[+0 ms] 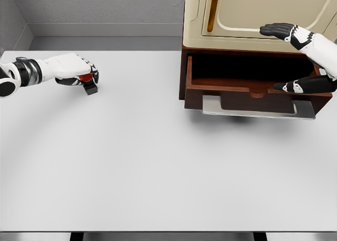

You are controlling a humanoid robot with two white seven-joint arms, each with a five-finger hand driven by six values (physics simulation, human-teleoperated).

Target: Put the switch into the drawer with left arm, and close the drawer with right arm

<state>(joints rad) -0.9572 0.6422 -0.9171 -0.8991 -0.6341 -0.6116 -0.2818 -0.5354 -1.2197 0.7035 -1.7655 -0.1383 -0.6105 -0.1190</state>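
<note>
Head view: left hand (79, 72) curled around the switch (89, 83) at the table's (158, 167) far left. Open drawer (253, 88) lies well apart, rightward. Right hand (295, 57) spread, empty, over the drawer's right end.

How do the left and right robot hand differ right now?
The left robot hand is at the table's far left, fingers curled over the red-and-black switch. The right robot hand is at the open drawer, fingers spread, holding nothing. Both are white with black fingers.
</note>
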